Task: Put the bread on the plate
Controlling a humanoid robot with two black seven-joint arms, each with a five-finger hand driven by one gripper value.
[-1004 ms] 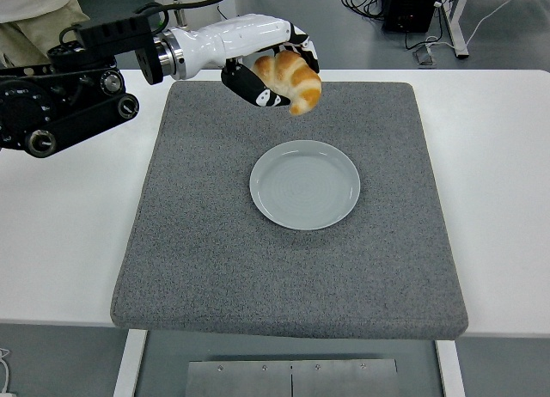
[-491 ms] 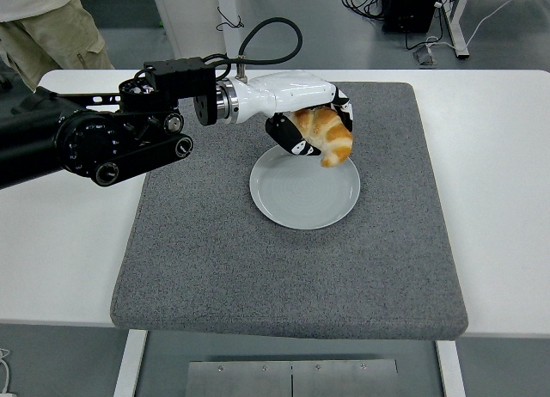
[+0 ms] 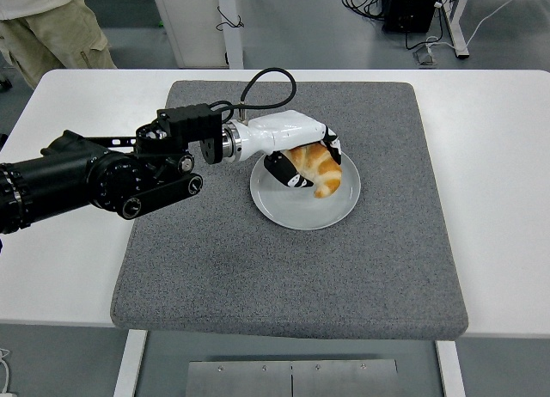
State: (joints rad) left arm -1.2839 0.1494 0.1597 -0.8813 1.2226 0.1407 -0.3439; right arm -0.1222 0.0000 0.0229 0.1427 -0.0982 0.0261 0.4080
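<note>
Your left hand (image 3: 301,152) is curled around the bread (image 3: 316,167), fingers closed on it from above and behind, with the dark fingertips (image 3: 288,175) on its left and right sides. The bread is a golden croissant, tilted, its lower tip pointing toward the near right. It sits over the plate (image 3: 296,206), within the rim, in the far half; you cannot tell from this view whether its tip is touching the plate or hanging just above it.

The plate is pale grey-blue and round, lying flat near the middle of the grey mat (image 3: 258,268). The mat covers most of the white table (image 3: 507,165).

Your left arm (image 3: 94,178) comes in from the left edge, black, low over the table and the mat's left side, with a white wrist section leading to the hand and a black cable looping above it.

A person (image 3: 51,23) in tan trousers stands at the far left corner.
</note>
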